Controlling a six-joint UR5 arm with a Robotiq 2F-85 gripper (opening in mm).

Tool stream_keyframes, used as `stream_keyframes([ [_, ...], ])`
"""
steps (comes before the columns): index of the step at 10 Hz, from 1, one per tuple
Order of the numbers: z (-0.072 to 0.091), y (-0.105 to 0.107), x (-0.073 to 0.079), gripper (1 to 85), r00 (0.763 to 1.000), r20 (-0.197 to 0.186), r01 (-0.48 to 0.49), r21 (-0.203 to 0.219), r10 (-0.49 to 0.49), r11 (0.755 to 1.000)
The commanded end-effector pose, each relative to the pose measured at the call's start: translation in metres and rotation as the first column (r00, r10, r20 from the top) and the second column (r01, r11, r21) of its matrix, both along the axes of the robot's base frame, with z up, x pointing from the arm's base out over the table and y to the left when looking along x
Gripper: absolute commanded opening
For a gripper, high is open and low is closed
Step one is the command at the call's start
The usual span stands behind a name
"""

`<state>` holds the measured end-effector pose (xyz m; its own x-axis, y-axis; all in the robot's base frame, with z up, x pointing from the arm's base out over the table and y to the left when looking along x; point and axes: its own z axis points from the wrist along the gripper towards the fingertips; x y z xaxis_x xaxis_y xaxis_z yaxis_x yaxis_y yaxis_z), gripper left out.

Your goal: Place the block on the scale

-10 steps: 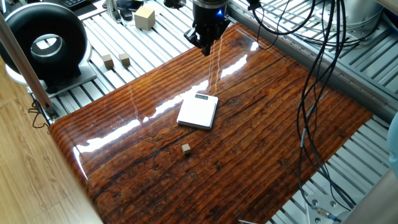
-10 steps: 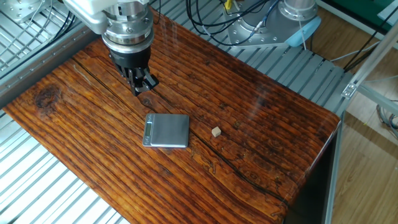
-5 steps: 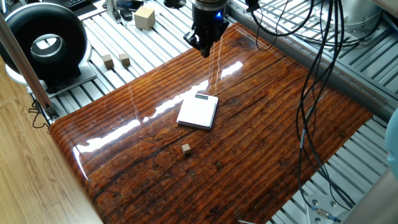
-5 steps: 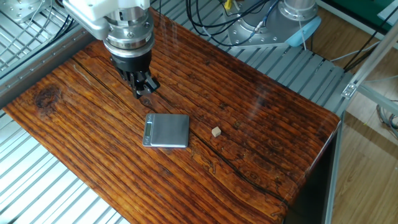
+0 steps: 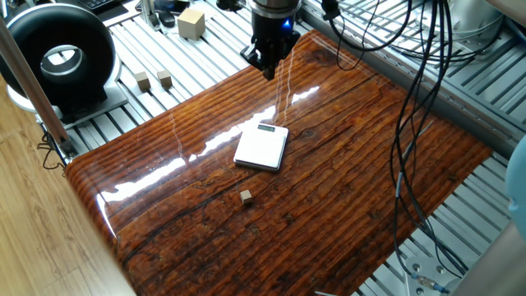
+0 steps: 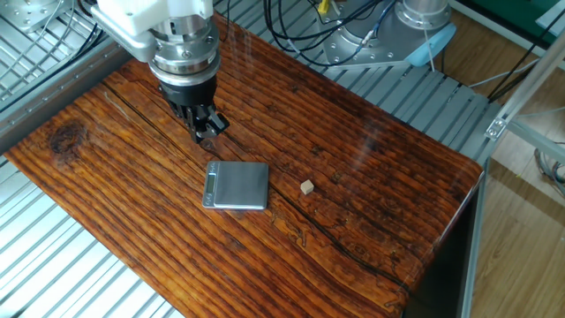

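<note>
The gripper (image 6: 205, 126) hung above the wooden tabletop (image 6: 371, 177), fingers nearly together and holding nothing; the block (image 6: 306, 186) lay on the bare wood just right of the scale (image 6: 237, 185), apart from it; the arm's upper part was cut off.

One scale (image 5: 261, 147) is being counted | one tiny block (image 5: 245, 196) on the table | two small cubes (image 5: 143, 80) (image 5: 164, 79) off the table | one large cube (image 5: 191, 23) | one gripper (image 5: 265, 67)
</note>
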<state>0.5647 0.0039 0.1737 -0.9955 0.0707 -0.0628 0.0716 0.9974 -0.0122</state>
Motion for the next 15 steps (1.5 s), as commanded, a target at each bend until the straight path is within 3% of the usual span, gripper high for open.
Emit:
stream_keyframes([
  [1,-0.01,0.022,-0.006,1.0,1.0,-0.02,-0.005,0.039,0.006,0.999],
  [3,-0.022,0.048,-0.018,1.0,0.999,-0.026,-0.022,0.022,0.022,1.0],
  [5,-0.023,0.074,-0.047,1.0,0.996,-0.081,-0.045,0.034,0.048,0.998],
  [8,-0.033,0.111,-0.084,1.0,0.993,-0.104,-0.047,0.037,0.051,0.998],
  [13,-0.058,0.143,-0.122,1.0,0.991,-0.097,-0.089,0.042,0.093,0.995],
  [15,-0.075,0.138,-0.13,1.0,0.996,-0.046,-0.072,-0.02,0.071,0.997],
])
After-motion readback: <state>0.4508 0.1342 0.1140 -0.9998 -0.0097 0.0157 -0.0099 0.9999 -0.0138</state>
